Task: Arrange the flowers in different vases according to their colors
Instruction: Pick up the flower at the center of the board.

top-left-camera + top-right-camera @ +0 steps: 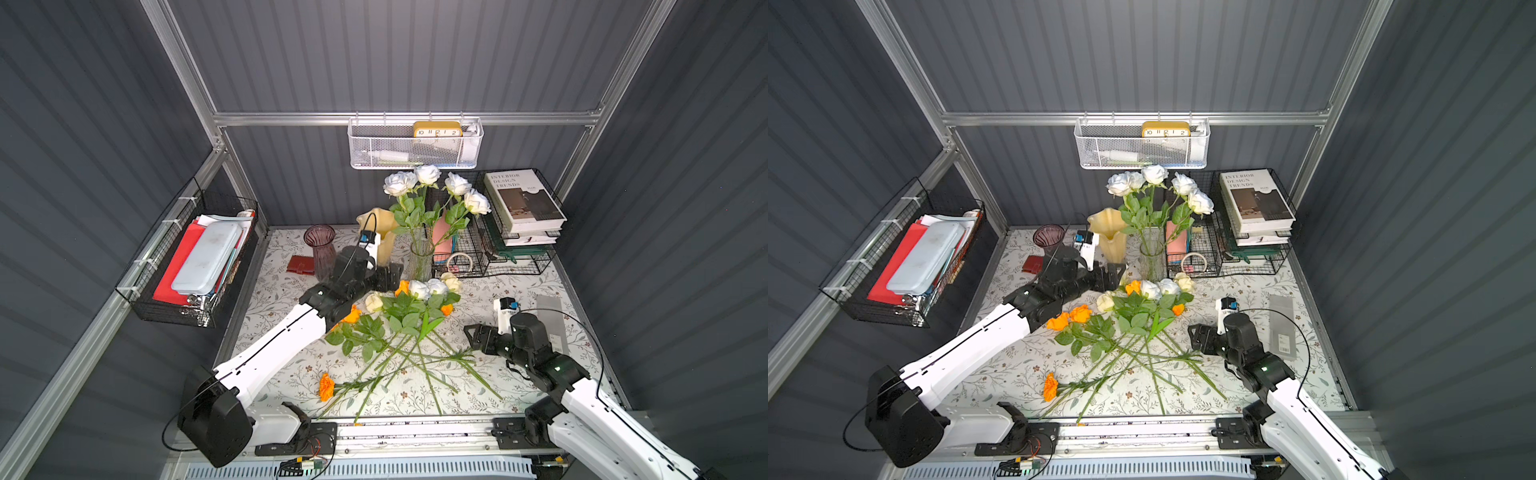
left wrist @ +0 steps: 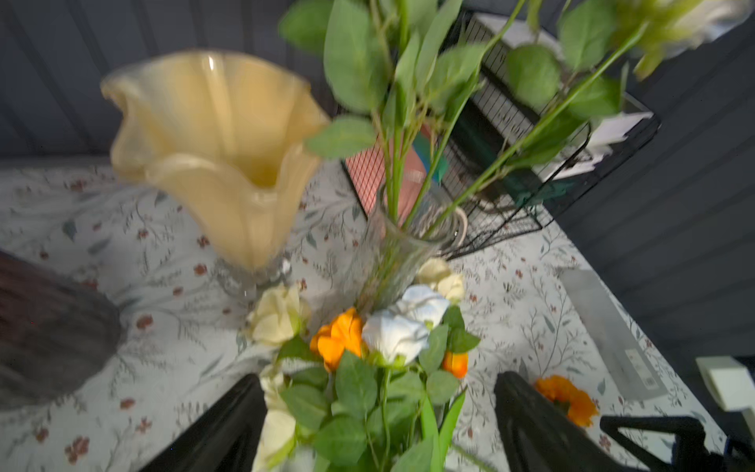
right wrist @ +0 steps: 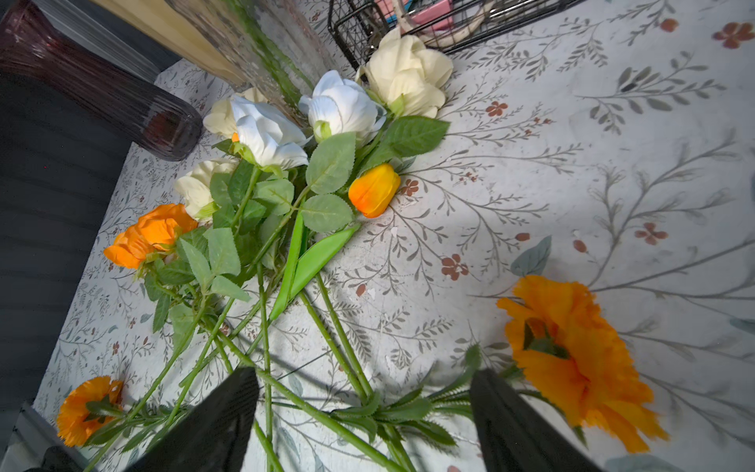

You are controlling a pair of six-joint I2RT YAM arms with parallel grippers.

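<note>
Closest to the lens, the right gripper [image 3: 364,374] hangs low over the crossed stems at the near end of the flower pile [image 1: 399,328]. Its jaws are spread wide and grip nothing, with a marigold [image 3: 572,359] just beside one of them. The left gripper [image 1: 392,276] sits at the far end of the pile, just beside the clear glass vase [image 1: 420,259]. Its jaws also stand wide apart and empty, with loose blooms lying below them.

By my reading, sorting the whites is the step in hand, and it is only part done. The next move calls for singling out one white stem from the tangle and closing on it below the leaves. It must then be lifted without dragging its neighbours and threaded into a narrow, already crowded mouth.

There are three vases: the clear one, the cream-yellow wavy-rimmed vase [image 2: 212,135] and the ribbed purple glass vase [image 1: 319,249]. The last two are empty. Five white roses [image 1: 427,174] stand in the clear vase, as best I can count with two pressed together.

Loose on the tabletop [image 1: 291,395] lie:
- two more white roses [image 1: 426,287]
- three cream-yellow roses [image 3: 408,73]
- at least two orange roses [image 3: 151,233]; the one by the left arm may be a pair, I cannot tell
- one orange bud [image 3: 374,190]
- two marigolds
</note>
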